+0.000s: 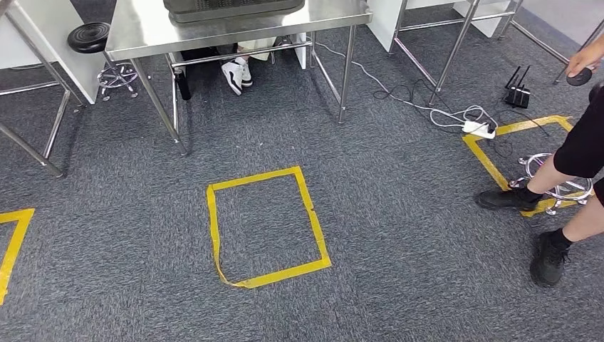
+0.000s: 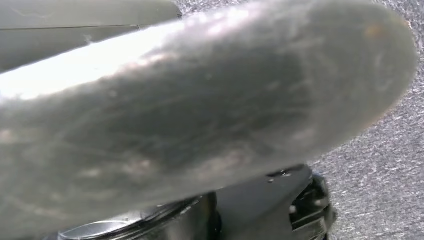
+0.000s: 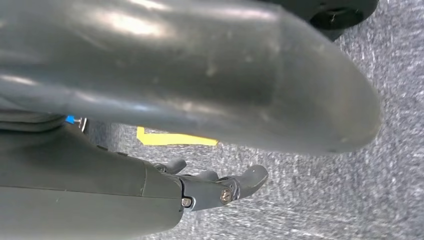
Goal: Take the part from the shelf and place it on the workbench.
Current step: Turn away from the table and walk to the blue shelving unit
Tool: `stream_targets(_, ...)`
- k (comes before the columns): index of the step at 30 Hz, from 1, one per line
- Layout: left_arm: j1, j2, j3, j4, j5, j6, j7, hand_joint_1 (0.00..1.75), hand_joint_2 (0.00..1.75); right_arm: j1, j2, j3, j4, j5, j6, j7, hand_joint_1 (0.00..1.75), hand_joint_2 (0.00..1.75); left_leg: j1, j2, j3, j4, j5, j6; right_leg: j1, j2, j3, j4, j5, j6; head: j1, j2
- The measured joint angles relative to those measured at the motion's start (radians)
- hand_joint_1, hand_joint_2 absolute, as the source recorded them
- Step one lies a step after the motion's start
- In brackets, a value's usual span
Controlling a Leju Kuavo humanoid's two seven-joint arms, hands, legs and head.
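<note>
The right hand (image 3: 220,185) hung over the grey carpet, its dark fingers loosely spread and holding nothing. Of the left hand (image 2: 200,115) the thick thumb covered nearly everything, so I could not tell its state. Ahead on the floor lay a square of yellow tape (image 1: 253,179), and beyond it stood a steel tabletop (image 1: 142,28). Far right, a person (image 1: 580,146) held a small dark round thing (image 1: 579,77). Where the part and its shelf lay I could not tell, nor its look or axis. In my judgement neither hand was nearer, and the robot had first to turn to the shelf.
</note>
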Motion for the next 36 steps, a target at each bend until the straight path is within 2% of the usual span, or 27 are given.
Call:
stream_targets(1,0.000,0.000,0.003,0.000,-0.001,0.001,0.000,0.00,0.00,0.000,0.001,0.000,0.000,0.000,0.000,0.000,0.00,0.00,-0.006,-0.010,0.005,-0.005,0.015,0.012,0.006,0.015,0.001,0.000,0.000,-0.002,0.000,0.000)
stream_targets(2,0.001,0.000,0.005,0.000,-0.001,0.002,0.000,0.00,0.00,0.000,0.001,0.000,0.000,0.001,0.000,0.001,0.00,0.00,-0.008,-0.027,0.039,-0.076,0.046,0.020,0.008,0.025,0.002,0.001,0.000,-0.002,0.000,0.000)
stream_targets(4,0.000,0.001,0.008,0.000,-0.003,0.003,0.000,0.00,0.00,-0.003,0.002,0.000,0.000,0.002,0.000,0.001,0.00,0.00,-0.010,-0.055,0.086,-0.180,0.080,0.024,0.012,0.041,-0.003,0.004,-0.001,0.002,0.001,0.000)
stream_targets(5,0.000,0.001,0.008,0.000,-0.004,0.004,0.001,0.00,0.00,-0.003,0.002,0.000,0.000,0.003,0.000,0.002,0.00,0.00,-0.012,-0.063,0.092,-0.197,0.080,0.024,0.012,0.047,-0.008,0.004,0.000,0.005,0.001,0.000)
stream_targets(7,-0.001,0.000,0.008,0.000,-0.005,0.007,0.001,0.00,0.00,-0.002,0.002,0.000,0.001,0.004,0.000,0.004,0.00,0.00,-0.017,-0.050,0.090,-0.204,0.084,0.026,0.008,0.057,-0.019,0.002,0.003,0.014,0.001,0.000)
stream_targets(8,-0.002,-0.001,0.008,0.000,-0.005,0.008,0.001,0.00,0.00,0.000,0.001,0.000,0.001,0.004,0.000,0.005,0.00,0.00,-0.017,-0.044,0.089,-0.207,0.087,0.031,0.007,0.049,-0.027,0.009,-0.001,0.018,0.001,0.000)
stream_targets(10,-0.002,-0.001,0.009,0.000,-0.005,0.010,0.001,0.00,0.00,-0.001,0.001,0.000,0.002,0.004,0.000,0.006,0.00,0.00,-0.014,-0.027,0.088,-0.213,0.092,0.042,0.009,0.017,-0.062,0.074,-0.036,0.017,0.004,0.000)
stream_targets(11,-0.002,-0.001,0.009,0.000,-0.005,0.010,0.001,0.00,0.00,-0.002,0.002,0.000,0.002,0.004,0.000,0.006,0.00,0.00,-0.016,-0.018,0.086,-0.213,0.093,0.045,0.009,-0.001,-0.094,0.138,-0.065,0.015,0.006,0.000)
stream_targets(13,-0.002,-0.001,0.010,0.000,-0.005,0.010,0.002,0.00,0.00,-0.004,0.002,0.000,0.002,0.005,0.000,0.006,0.00,0.00,-0.019,0.003,0.082,-0.213,0.094,0.047,0.008,-0.013,-0.156,0.266,-0.115,0.015,0.007,0.000)
stream_targets(14,-0.002,-0.001,0.011,0.000,-0.005,0.010,0.003,0.00,0.00,-0.003,0.002,0.000,0.002,0.005,0.000,0.007,0.00,0.00,-0.020,0.013,0.081,-0.213,0.094,0.047,0.008,-0.014,-0.169,0.295,-0.121,0.020,0.007,0.000)
stream_targets(15,-0.002,-0.002,0.011,0.000,-0.005,0.010,0.003,0.00,0.00,-0.002,0.001,0.000,0.002,0.005,0.000,0.007,0.00,0.00,-0.020,0.021,0.081,-0.213,0.094,0.047,0.008,-0.017,-0.156,0.276,-0.109,0.028,0.008,0.000)
stream_targets(17,-0.002,-0.003,0.012,0.000,-0.005,0.010,0.003,0.00,0.00,-0.001,0.000,0.000,0.002,0.005,0.000,0.008,0.00,0.00,-0.021,0.034,0.083,-0.213,0.094,0.046,0.009,-0.037,-0.078,0.136,-0.059,0.041,0.008,0.000)
stream_targets(18,-0.002,-0.004,0.013,0.000,-0.005,0.010,0.003,0.00,0.00,-0.002,0.000,0.000,0.002,0.005,0.000,0.009,0.00,0.00,-0.023,0.041,0.084,-0.213,0.094,0.044,0.011,-0.053,-0.040,0.065,-0.036,0.041,0.008,0.000)
stream_targets(19,-0.003,-0.004,0.013,0.000,-0.005,0.010,0.003,0.00,0.00,-0.003,0.000,0.000,0.002,0.005,0.000,0.009,0.00,0.00,-0.026,0.046,0.086,-0.212,0.093,0.040,0.014,-0.064,-0.015,0.016,-0.021,0.035,0.007,0.000)
stream_targets(20,-0.003,-0.004,0.013,0.000,-0.005,0.010,0.003,0.00,0.00,-0.004,0.000,0.000,0.002,0.005,0.000,0.009,0.00,0.00,-0.028,0.051,0.088,-0.213,0.092,0.035,0.017,-0.070,-0.004,-0.007,-0.013,0.027,0.006,0.000)
stream_targets(22,-0.004,-0.005,0.014,0.000,-0.005,0.010,0.003,0.00,0.00,-0.004,0.000,0.000,0.002,0.005,0.000,0.009,0.00,0.00,-0.027,0.059,0.093,-0.216,0.093,0.023,0.020,-0.057,-0.007,-0.011,-0.004,0.010,0.005,0.000)
stream_targets(24,-0.005,-0.004,0.015,0.000,-0.005,0.010,0.003,0.00,0.00,-0.003,0.000,0.000,0.003,0.005,0.000,0.010,0.00,0.00,-0.024,0.045,0.089,-0.198,0.076,0.013,0.010,-0.045,0.001,-0.018,0.005,-0.004,0.003,0.000)
stream_targets(25,-0.004,-0.004,0.015,0.000,-0.005,0.010,0.003,0.00,0.00,-0.003,0.000,0.000,0.003,0.005,0.000,0.010,0.00,0.00,-0.023,0.030,0.076,-0.160,0.049,0.009,0.005,-0.038,0.005,-0.021,0.009,-0.010,0.002,0.000)
stream_targets(27,-0.003,-0.004,0.017,0.000,-0.005,0.010,0.003,0.00,0.00,-0.004,0.001,0.000,0.003,0.005,0.001,0.010,0.00,0.00,-0.021,0.003,0.021,-0.028,-0.026,0.005,0.002,-0.026,0.007,-0.022,0.011,-0.014,-0.001,0.000)
stream_targets(28,-0.001,-0.004,0.017,0.000,-0.005,0.010,0.004,0.00,0.00,-0.003,0.001,0.000,0.003,0.005,0.001,0.010,0.00,0.00,-0.021,-0.003,-0.007,0.037,-0.053,0.003,0.002,-0.018,0.007,-0.021,0.011,-0.014,-0.001,0.000)
stream_targets(29,-0.001,-0.004,0.017,0.000,-0.005,0.010,0.004,0.00,0.00,-0.003,0.002,0.000,0.003,0.005,0.001,0.010,0.00,0.00,-0.020,-0.005,-0.023,0.075,-0.061,0.002,0.002,-0.010,0.008,-0.021,0.011,-0.014,-0.001,0.000)
stream_targets(30,0.000,-0.004,0.017,0.000,-0.005,0.010,0.004,0.00,0.00,-0.002,0.002,0.000,0.003,0.005,0.001,0.010,0.00,0.00,-0.018,-0.006,-0.021,0.071,-0.047,0.001,0.001,0.000,0.009,-0.020,0.011,-0.014,-0.001,0.000)
stream_targets(31,0.000,-0.003,0.017,0.000,-0.005,0.010,0.004,0.00,0.00,-0.002,0.002,0.000,0.003,0.005,0.001,0.010,0.00,0.00,-0.014,-0.007,0.001,0.026,-0.015,-0.001,-0.001,0.010,0.010,-0.018,0.010,-0.012,-0.001,0.000)
stream_targets(32,0.000,-0.003,0.017,0.000,-0.005,0.010,0.004,0.00,0.00,-0.002,0.003,0.000,0.003,0.005,0.001,0.010,0.00,0.00,-0.009,-0.015,0.035,-0.046,0.024,-0.004,-0.003,0.021,0.010,-0.014,0.008,-0.009,-0.002,0.000)
stream_targets(33,0.001,-0.003,0.017,0.001,-0.005,0.010,0.004,0.00,0.00,-0.002,0.002,0.000,0.003,0.005,0.001,0.010,0.00,0.00,-0.005,-0.032,0.067,-0.115,0.051,-0.008,-0.003,0.031,0.007,-0.008,0.005,-0.004,-0.002,0.000)
stream_targets(34,0.000,-0.003,0.017,0.002,-0.005,0.010,0.004,0.00,0.00,-0.003,0.002,0.000,0.003,0.005,0.001,0.010,0.00,0.00,-0.001,-0.048,0.089,-0.164,0.067,-0.009,-0.002,0.040,0.001,-0.001,0.002,0.002,-0.003,0.000)
stream_targets(36,0.000,-0.003,0.017,0.003,-0.005,0.010,0.004,0.00,0.00,-0.004,0.002,0.000,0.003,0.005,0.001,0.010,0.00,0.00,-0.004,-0.066,0.096,-0.192,0.067,-0.004,-0.001,0.054,-0.012,0.005,0.002,0.016,-0.004,0.000)
